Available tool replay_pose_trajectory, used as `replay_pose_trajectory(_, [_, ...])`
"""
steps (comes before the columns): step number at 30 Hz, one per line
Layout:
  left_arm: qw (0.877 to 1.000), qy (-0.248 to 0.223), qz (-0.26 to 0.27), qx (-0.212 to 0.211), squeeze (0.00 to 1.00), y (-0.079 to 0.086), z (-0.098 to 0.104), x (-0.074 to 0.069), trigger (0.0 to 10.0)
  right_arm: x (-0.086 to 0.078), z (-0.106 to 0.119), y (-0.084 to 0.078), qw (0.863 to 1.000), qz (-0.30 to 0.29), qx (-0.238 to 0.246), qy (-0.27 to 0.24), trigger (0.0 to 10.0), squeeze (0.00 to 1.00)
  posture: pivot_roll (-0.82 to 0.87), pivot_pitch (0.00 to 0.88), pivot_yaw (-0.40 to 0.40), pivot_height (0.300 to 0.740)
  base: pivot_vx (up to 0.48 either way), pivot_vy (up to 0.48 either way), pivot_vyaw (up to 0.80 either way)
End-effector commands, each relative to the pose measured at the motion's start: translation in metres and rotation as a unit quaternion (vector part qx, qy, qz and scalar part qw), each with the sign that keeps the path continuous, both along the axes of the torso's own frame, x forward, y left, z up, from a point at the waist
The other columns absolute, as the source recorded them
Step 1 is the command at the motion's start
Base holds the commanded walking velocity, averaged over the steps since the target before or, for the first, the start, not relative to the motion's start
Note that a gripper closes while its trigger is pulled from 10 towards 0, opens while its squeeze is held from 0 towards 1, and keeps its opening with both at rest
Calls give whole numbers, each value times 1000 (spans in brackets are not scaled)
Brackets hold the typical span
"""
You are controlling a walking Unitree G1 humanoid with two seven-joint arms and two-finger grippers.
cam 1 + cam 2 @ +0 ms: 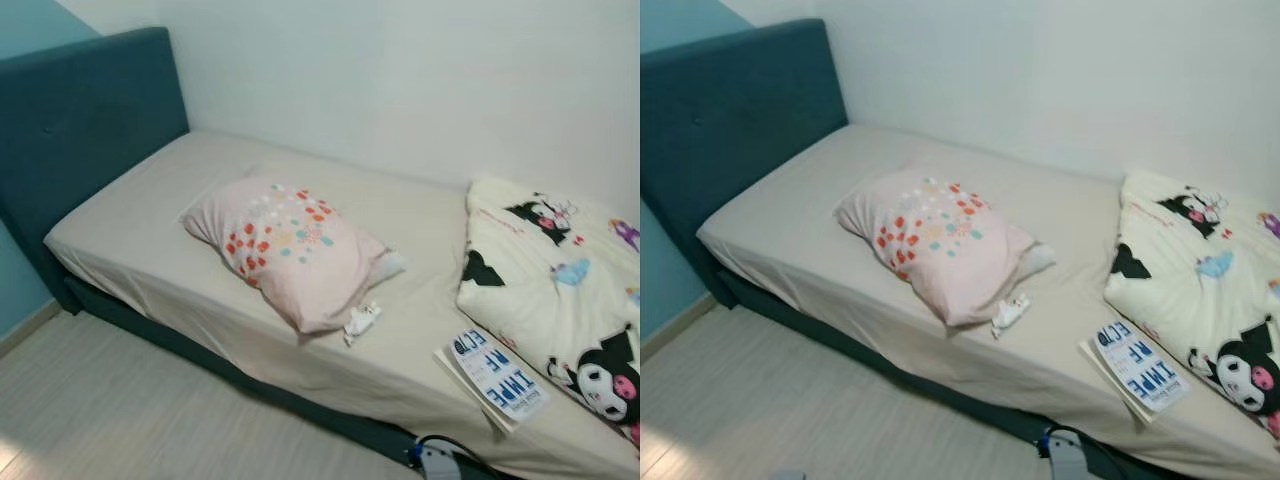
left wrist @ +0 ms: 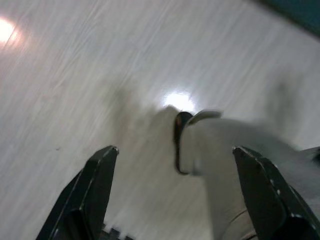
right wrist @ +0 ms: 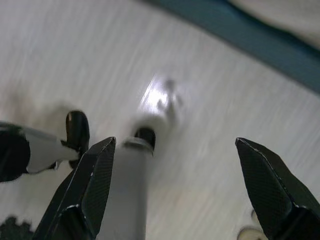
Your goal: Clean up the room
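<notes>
A bed (image 1: 150,240) with a beige sheet and a teal headboard (image 1: 80,120) lies ahead. On it rest a pink pillow (image 1: 285,245) with coloured spots, a small crumpled white wrapper (image 1: 362,321) by the pillow's corner, a blue-and-white magazine (image 1: 497,378) near the front edge, and a cartoon-print quilt (image 1: 560,290) bunched at the right. My left gripper (image 2: 175,185) hangs open over the pale wood floor. My right gripper (image 3: 175,185) is open too, above the floor beside the bed's teal base (image 3: 240,35).
A white wall (image 1: 400,80) runs behind the bed. Pale wood floor (image 1: 120,410) spreads in front of it. My own grey legs and feet (image 3: 135,160) show below the grippers. A bit of my right arm (image 1: 438,460) peeks in at the bottom.
</notes>
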State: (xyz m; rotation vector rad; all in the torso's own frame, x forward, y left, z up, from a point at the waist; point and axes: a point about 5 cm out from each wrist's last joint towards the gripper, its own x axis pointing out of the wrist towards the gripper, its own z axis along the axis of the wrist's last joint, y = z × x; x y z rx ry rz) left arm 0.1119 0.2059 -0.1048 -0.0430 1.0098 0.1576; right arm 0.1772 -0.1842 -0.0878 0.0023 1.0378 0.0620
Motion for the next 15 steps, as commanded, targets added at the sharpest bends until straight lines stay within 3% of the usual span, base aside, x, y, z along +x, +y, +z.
replay_pose_trajectory(1, [1000, 11, 2, -3, 0, -3, -3, -9, 10000, 4, 1, 6, 1000, 2, 8, -8, 10000, 0, 71, 1, -43, 714, 322, 0, 0])
replay_pose_trajectory(7, [1000, 13, -4, -7, 0, -13, -6, -17, 10000, 11, 5, 7, 1000, 11, 8, -27, 10000, 0, 68, 0, -43, 714, 321, 0, 0])
replay_pose_trajectory(12, [1000, 15, -7, -9, 0, -17, -7, -21, 10000, 49, 27, 6, 995, 10, 11, -96, 10000, 0, 56, 7, -37, 714, 300, 0, 0])
replay_pose_trajectory(15, [1000, 14, -7, -9, 0, -17, -7, -21, 10000, 56, 32, 5, 994, 5, 11, -109, 10000, 0, 56, 7, -37, 714, 274, 0, 0])
